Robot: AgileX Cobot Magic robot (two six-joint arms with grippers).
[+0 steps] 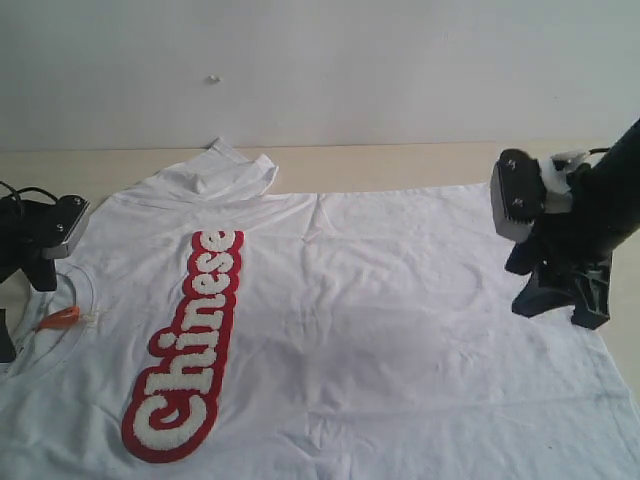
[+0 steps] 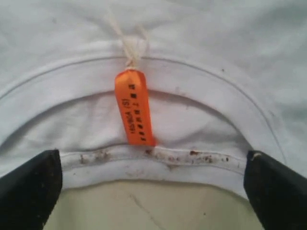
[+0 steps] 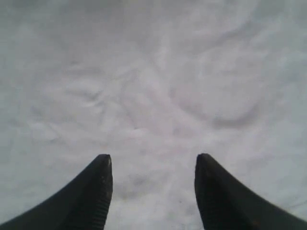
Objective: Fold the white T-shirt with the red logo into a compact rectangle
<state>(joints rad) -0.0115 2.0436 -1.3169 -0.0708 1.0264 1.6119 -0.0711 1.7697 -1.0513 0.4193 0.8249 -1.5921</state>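
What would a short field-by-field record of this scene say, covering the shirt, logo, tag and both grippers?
Shirt: white T-shirt spread on the table, lightly wrinkled
Logo: red logo reading "Chinese", face up
Tag: orange neck tag hanging at the collar
Left gripper: open, straddling the collar edge near the tag
Right gripper: open over plain fabric, holding nothing

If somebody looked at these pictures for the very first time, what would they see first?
Probably the big red logo spelling Chinese, running along the white T-shirt that lies spread out flat. Next comes the little orange tag tied at the collar, right by the open left gripper. The right gripper hangs open over plain cloth at the other end.
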